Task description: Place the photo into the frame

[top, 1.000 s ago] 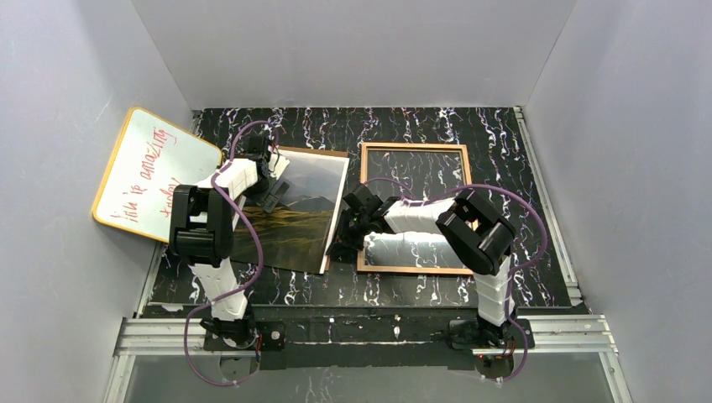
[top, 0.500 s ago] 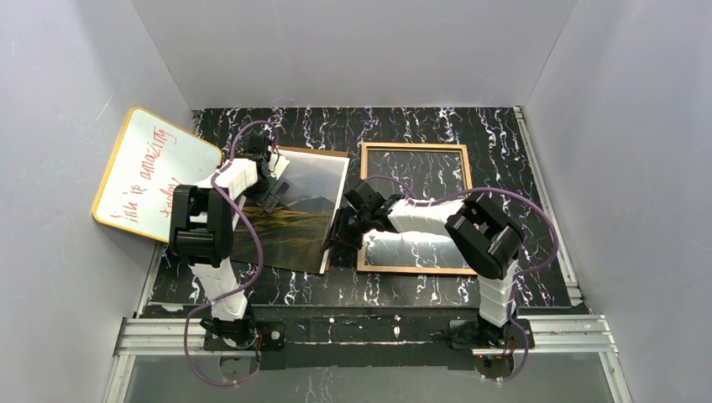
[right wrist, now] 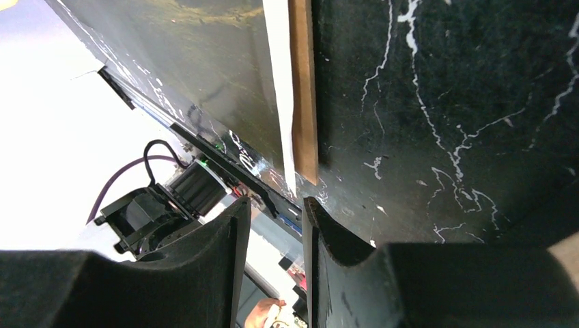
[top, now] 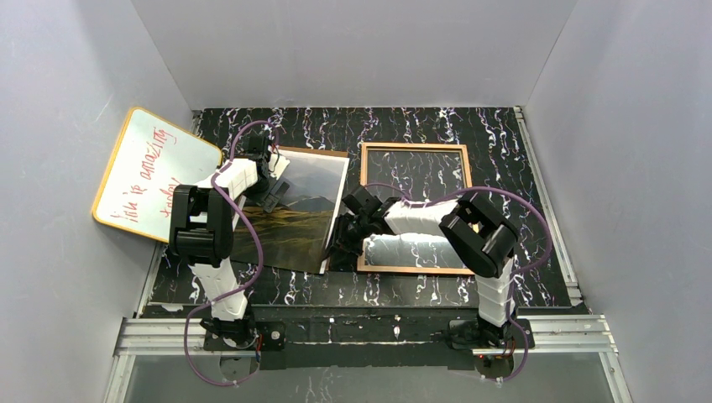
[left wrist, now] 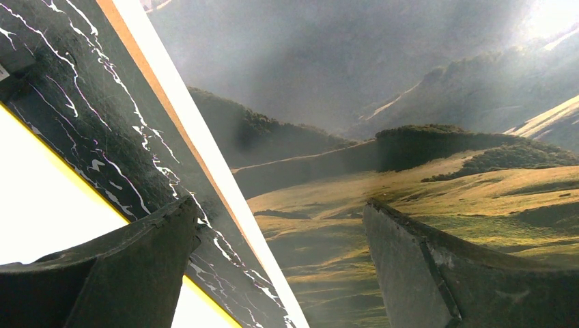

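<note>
Right tool (right wrist: 276,201): jaws a narrow slot apart, nothing between them. It hangs low at the lower right corner of the photo (top: 302,210), just off its white border. Left tool (left wrist: 280,205): jaws wide, empty, straddling the print's left edge, with one finger over the dark worktop (top: 495,143) and the other over the gold hills.

The photo lies face up, centre-left in the top view, on a brown backing board (right wrist: 304,89) whose edge shows as a thin strip beside the border. The frame (top: 416,146) lies flat just right of it, tan side up, apart from the print and with no print in it. A yellow-edged whiteboard (top: 147,172) is propped against the wall at far left, clear of both tools.

Handling, as judged: thin paper, light and limp, lying flat, so you get no purchase from above and need an edge. In the right wrist view the border seems to run a little past the board's corner. That looks the likeliest place to slip a finger under. Pinch lightly, on the white border only. It should crease if bent sharply and sag if carried by one corner, so plan on both tools sharing it. The face looks glossy and may skid on the board if you push it.
</note>
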Robot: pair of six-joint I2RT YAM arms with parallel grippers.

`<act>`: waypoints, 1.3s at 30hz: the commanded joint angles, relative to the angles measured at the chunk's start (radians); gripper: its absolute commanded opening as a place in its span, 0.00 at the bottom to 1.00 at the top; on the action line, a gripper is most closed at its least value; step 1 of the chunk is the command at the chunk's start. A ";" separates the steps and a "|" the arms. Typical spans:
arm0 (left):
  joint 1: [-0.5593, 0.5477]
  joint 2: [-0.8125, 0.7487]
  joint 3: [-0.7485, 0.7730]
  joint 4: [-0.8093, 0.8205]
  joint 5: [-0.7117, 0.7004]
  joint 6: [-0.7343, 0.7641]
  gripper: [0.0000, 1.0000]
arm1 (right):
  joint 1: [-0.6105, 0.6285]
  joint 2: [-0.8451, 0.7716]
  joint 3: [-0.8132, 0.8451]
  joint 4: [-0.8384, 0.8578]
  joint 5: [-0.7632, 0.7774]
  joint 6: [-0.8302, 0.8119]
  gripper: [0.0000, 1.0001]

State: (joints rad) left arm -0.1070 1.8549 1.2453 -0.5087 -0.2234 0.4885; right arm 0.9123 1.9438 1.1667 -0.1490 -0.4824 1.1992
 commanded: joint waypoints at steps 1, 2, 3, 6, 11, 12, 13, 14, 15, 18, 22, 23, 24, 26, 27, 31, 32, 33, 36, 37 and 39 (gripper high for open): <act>-0.011 0.013 -0.020 -0.035 0.071 -0.024 0.90 | 0.007 0.025 0.022 0.003 -0.023 -0.008 0.42; -0.011 0.013 -0.021 -0.037 0.073 -0.024 0.90 | 0.007 0.028 0.022 0.006 -0.021 -0.009 0.41; -0.011 0.012 -0.020 -0.037 0.072 -0.024 0.90 | 0.007 0.030 0.022 0.011 -0.020 -0.007 0.41; -0.011 0.013 -0.025 -0.034 0.073 -0.024 0.90 | 0.008 0.041 0.021 0.026 -0.023 -0.003 0.40; -0.011 0.013 -0.027 -0.032 0.070 -0.021 0.90 | 0.007 0.050 0.018 0.043 -0.024 0.003 0.39; -0.011 0.012 -0.027 -0.033 0.070 -0.021 0.90 | 0.008 0.050 0.017 0.043 -0.022 0.004 0.39; -0.011 0.012 -0.027 -0.033 0.070 -0.020 0.90 | 0.008 0.048 0.017 0.043 -0.021 0.004 0.38; -0.011 0.012 -0.027 -0.033 0.069 -0.020 0.90 | 0.010 0.047 0.017 0.043 -0.022 0.003 0.39; -0.011 0.012 -0.025 -0.033 0.069 -0.019 0.90 | 0.012 0.046 0.018 0.042 -0.022 0.002 0.38; -0.011 0.014 -0.026 -0.033 0.071 -0.020 0.90 | 0.015 0.044 0.023 0.038 -0.024 0.003 0.38; -0.011 0.016 -0.027 -0.033 0.071 -0.022 0.90 | 0.021 0.053 0.042 0.025 -0.018 -0.005 0.38; -0.011 0.016 -0.027 -0.033 0.073 -0.023 0.90 | 0.022 0.057 0.047 0.024 -0.017 -0.006 0.38; -0.011 0.016 -0.027 -0.033 0.073 -0.023 0.90 | 0.022 0.061 0.049 0.024 -0.015 -0.005 0.38; -0.011 0.016 -0.027 -0.033 0.071 -0.022 0.90 | 0.023 0.067 0.052 0.028 -0.010 -0.002 0.37; -0.011 0.015 -0.026 -0.032 0.071 -0.021 0.90 | 0.023 0.071 0.053 0.030 -0.006 0.000 0.37; -0.011 0.012 -0.024 -0.033 0.069 -0.019 0.90 | 0.025 0.077 0.064 0.025 0.015 -0.003 0.37; -0.011 0.013 -0.023 -0.033 0.069 -0.018 0.90 | 0.026 0.080 0.066 0.023 0.018 -0.005 0.36; -0.011 0.013 -0.024 -0.033 0.069 -0.018 0.90 | 0.025 0.084 0.068 0.021 0.020 -0.007 0.36; -0.011 0.012 -0.024 -0.033 0.071 -0.019 0.90 | 0.025 0.093 0.070 0.020 0.026 -0.008 0.35; -0.011 0.012 -0.023 -0.032 0.072 -0.020 0.90 | 0.027 0.093 0.072 0.019 0.030 -0.010 0.35; -0.011 0.011 -0.026 -0.033 0.072 -0.021 0.90 | 0.027 0.091 0.071 0.028 0.042 -0.010 0.34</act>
State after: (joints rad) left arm -0.1070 1.8549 1.2453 -0.5087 -0.2192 0.4892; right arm 0.9318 2.0171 1.2079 -0.1234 -0.4759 1.1995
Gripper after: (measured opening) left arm 0.900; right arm 0.348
